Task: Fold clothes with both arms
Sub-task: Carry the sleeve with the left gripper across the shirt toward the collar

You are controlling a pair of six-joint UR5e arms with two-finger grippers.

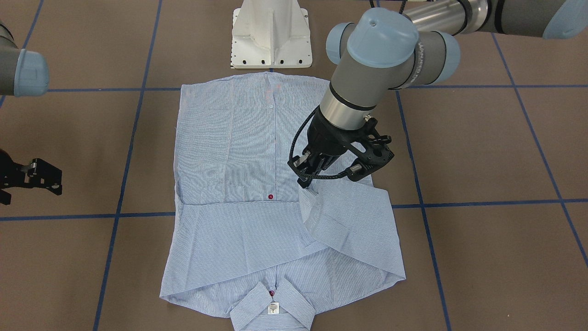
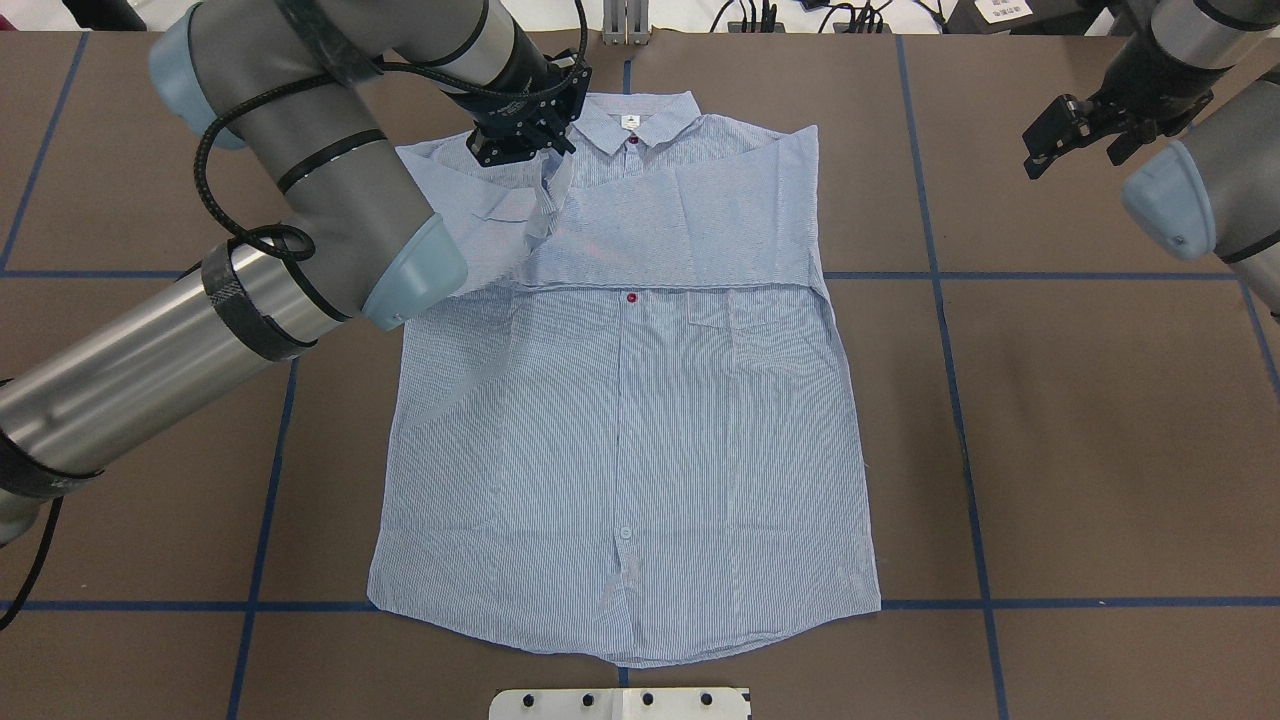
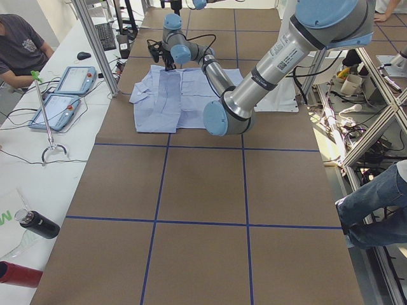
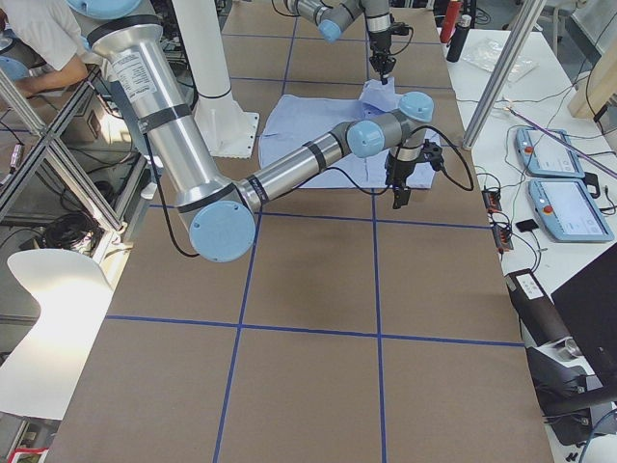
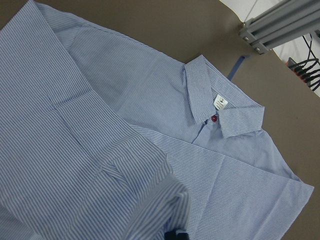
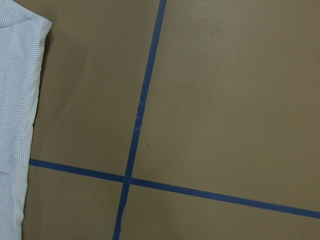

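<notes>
**A:** Where is the light blue and white fine-striped button-up shirt (image 2: 620,430)?

**B:** It lies flat and face up on the table, with its pointed collar (image 2: 640,118) at the far edge from the robot. One long sleeve (image 2: 700,220) is laid across the chest. The other sleeve (image 1: 349,216) is lifted off the cloth, and the black two-finger left gripper (image 1: 305,182) is pinched shut on a fold of it just above the placket.

**A:** And the black right gripper (image 2: 1085,130)?

**B:** It hangs over bare table, well clear of the shirt's edge. I can't tell whether its jaws are apart or together — no view shows the fingertips cleanly.

**A:** So how should this step go?

**B:** In my judgement the sleeve should be carried low across the chest and laid on top of the folded one. The shoulder fold should stay straight, in line with the side seam. If the gripper lifts too high, the shoulder will probably drag inward and wrinkle. The gripper should let go only once the cloth rests flat.

**A:** What about the surface?

**B:** It is a matt brown tabletop (image 2: 1100,400) marked off by a grid of blue tape lines (image 2: 940,350). It looks smooth enough for thin cloth to slide on. The white pedestal base (image 1: 271,34) stands just beyond the hem.

**A:** And the room?

**B:** A white side bench runs along the table and holds two blue-rimmed tablet controllers (image 3: 63,95) and a black bottle (image 3: 38,223). A seated person in a dark T-shirt (image 3: 19,44) is beside it.
</notes>
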